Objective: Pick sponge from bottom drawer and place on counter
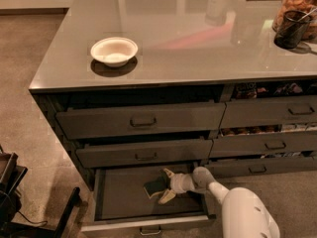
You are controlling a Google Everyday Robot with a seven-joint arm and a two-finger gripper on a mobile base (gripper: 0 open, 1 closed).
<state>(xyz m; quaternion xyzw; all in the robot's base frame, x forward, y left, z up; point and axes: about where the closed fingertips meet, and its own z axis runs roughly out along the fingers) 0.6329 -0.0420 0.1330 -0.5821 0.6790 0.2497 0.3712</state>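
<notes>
— Where do we stand?
— Our hand (166,185) is down inside the bottom drawer (119,200), below the front edge of the desk (198,48) and nearer its left front corner. The fingers are spread, one on either side of the sponge (152,187), which lies on the drawer floor. We judge that nothing is gripped yet.
— What could go wrong for us?
— If we close off-centre, the sponge may squirt out sideways or tip up, because it is small and soft. We also cannot tell whether the fingertips touch the drawer floor, and pressing down could jam them.
— And the lift?
— The middle drawer (143,152) sits just above our wrist. If we rise straight up we risk knocking its front, and a bump could shake the sponge loose. We think we must back out first.
— And on top?
— The bowl (114,51) sits near the left front corner. We should set the sponge beside it, not in it, and well in from the front edge so it cannot drop off.
</notes>
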